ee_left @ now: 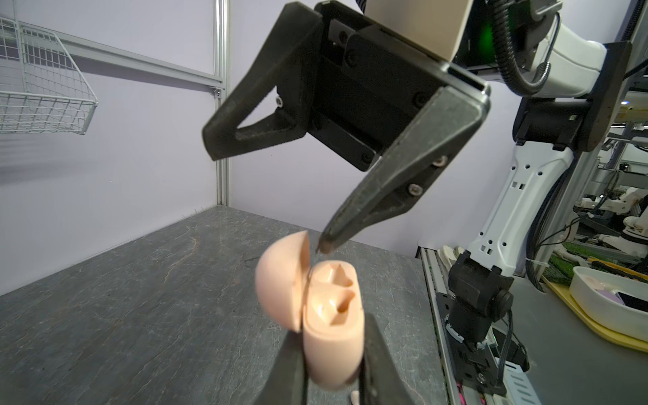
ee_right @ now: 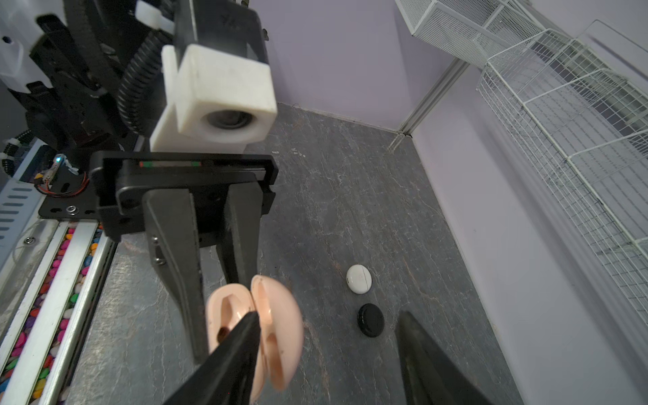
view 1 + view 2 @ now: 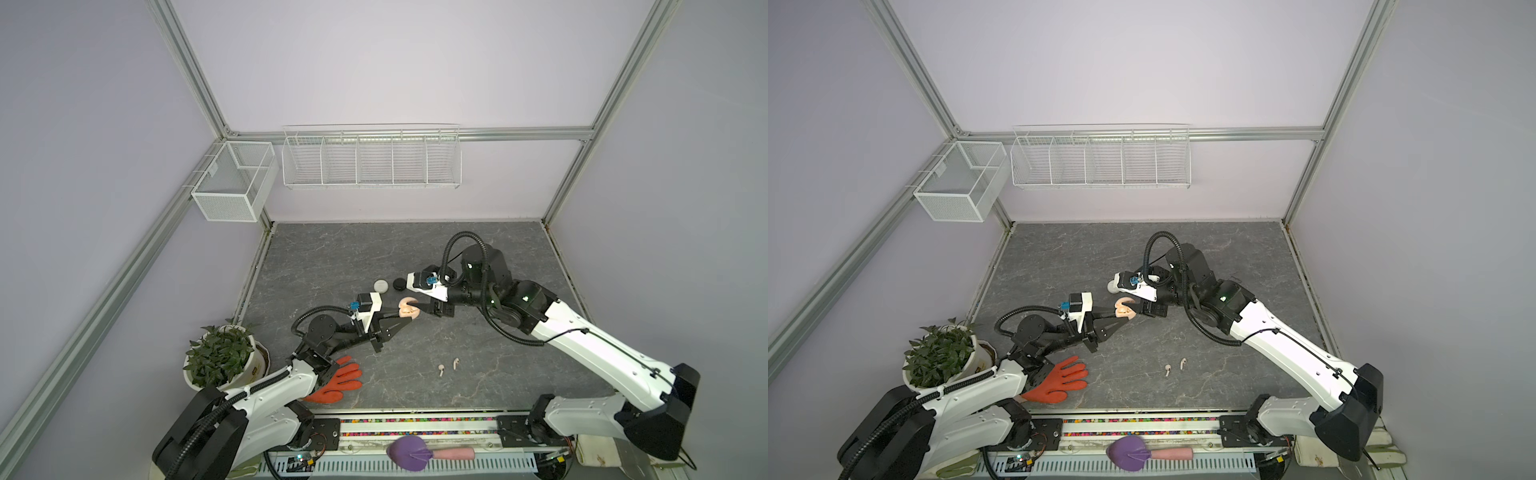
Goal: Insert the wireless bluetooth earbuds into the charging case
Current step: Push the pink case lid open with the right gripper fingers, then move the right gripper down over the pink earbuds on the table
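Case (image 1: 331,336) clamped in left pincer (image 3: 408,319), right pincer (image 1: 266,196) tip beside lid (image 1: 277,287)

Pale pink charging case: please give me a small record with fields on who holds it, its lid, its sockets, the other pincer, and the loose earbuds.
case: pale pink plastic charging case, held above the grey stone-look table
held by: left pincer, shut on its body
lid: open, hinged to one side
sockets: both look empty
right pincer: open, one fingertip at the case's mouth
earbuds: two pale stemmed earbuds lying apart on the table
nearby: white round puck and black round puck, both closed
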You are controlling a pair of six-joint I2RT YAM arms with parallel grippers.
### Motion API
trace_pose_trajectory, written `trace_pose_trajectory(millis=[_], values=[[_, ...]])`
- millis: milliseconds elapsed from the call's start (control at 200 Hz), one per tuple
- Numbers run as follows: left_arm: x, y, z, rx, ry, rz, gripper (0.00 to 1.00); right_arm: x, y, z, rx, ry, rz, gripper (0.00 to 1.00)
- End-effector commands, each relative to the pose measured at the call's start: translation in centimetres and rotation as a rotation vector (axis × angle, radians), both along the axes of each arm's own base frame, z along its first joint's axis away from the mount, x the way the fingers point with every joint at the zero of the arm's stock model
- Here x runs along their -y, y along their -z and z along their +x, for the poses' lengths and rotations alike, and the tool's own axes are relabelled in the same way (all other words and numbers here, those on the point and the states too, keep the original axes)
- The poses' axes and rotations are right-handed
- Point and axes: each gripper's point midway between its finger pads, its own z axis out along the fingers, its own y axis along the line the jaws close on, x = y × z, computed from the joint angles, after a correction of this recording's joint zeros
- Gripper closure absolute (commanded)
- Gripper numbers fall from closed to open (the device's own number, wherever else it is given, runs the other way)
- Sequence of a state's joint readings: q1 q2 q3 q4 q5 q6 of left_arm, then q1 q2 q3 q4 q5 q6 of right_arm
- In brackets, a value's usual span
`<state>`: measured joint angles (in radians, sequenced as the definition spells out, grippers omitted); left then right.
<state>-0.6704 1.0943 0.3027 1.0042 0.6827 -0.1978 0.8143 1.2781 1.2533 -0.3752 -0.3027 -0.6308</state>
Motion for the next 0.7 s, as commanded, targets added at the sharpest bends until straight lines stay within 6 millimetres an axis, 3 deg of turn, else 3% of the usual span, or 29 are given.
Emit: trace_pose_trajectory(millis=[0,225,345,420,485,585,695], values=[[-0.1,0.3,-0.7,0.024,0.018,0.009,1.0,-0.4,-0.7,0.6,0.013,0.012,0.021,0.35],[-0.4,0.4,-0.5,0.017,-0.007,0.011,1.0,-0.9,0.4,2.1,-0.05,0.08,-0.01,0.35],[-0.8,0.8,-0.2,-0.002,-0.049,0.013,1.0,0.9,-0.7,4.0,-0.261,0.406,0.049,0.47],[-0.9,1.7,0.2,-0.014,-0.07,0.054,1.0,0.9,-0.2,2.4,-0.452,0.552,0.136,0.49],[-1.0,2.2,0.6,-0.029,-0.096,0.082,1.0,0.7,2.2,-0.1,-0.566,0.599,0.163,0.46],[-1.5,1.9,0.8,-0.044,-0.131,0.06,1.0,3.8,7.0,-1.1,-0.729,0.832,0.181,0.45],[-2.0,2.2,0.5,-0.049,-0.145,0.056,1.0,7.0,12.0,-2.4,-0.844,1.006,0.158,0.51]])
